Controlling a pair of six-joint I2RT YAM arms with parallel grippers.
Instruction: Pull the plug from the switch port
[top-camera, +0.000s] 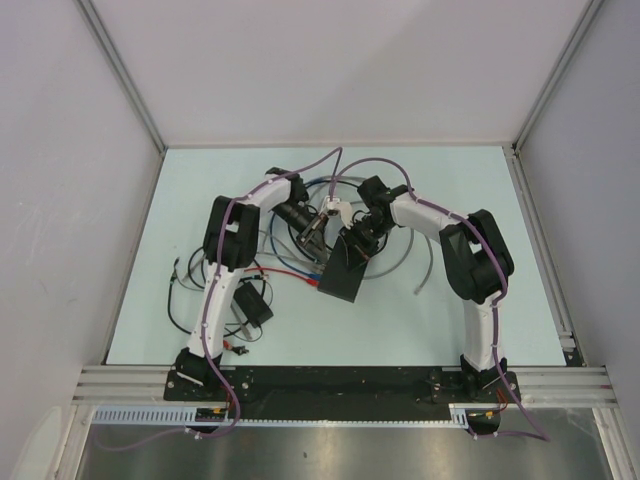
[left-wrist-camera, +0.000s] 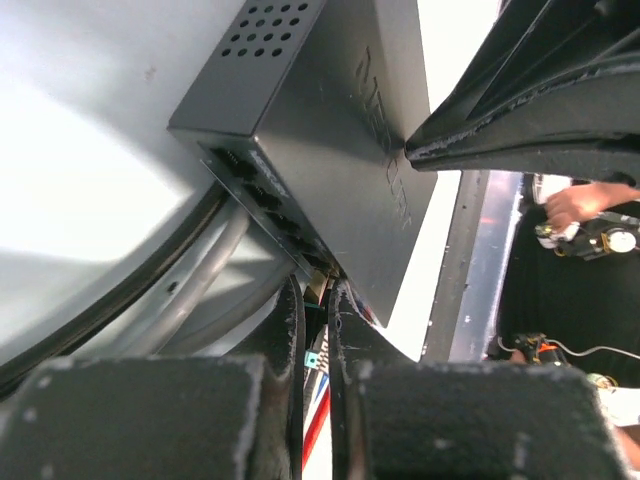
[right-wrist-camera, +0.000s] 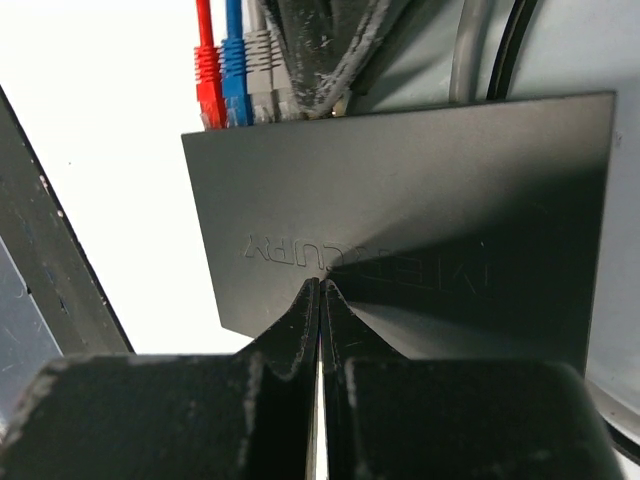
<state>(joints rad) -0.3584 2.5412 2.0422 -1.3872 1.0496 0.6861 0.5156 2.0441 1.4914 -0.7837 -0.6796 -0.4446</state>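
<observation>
box: flat dark grey rectangular box (top-camera: 345, 270), mid-desk
left fingers (left-wrist-camera: 292, 330): nearly closed, pinching small cable plug (left-wrist-camera: 317, 290) at port row (left-wrist-camera: 275, 215)
right fingers (right-wrist-camera: 292, 335): closed, empty, pressing box top
step: plug gripped, apparently not yet out
next: straight outward pull, box pinned

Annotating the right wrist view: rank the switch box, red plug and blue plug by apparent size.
1. switch box
2. red plug and blue plug: they look alike, so no ranking between them.
</observation>
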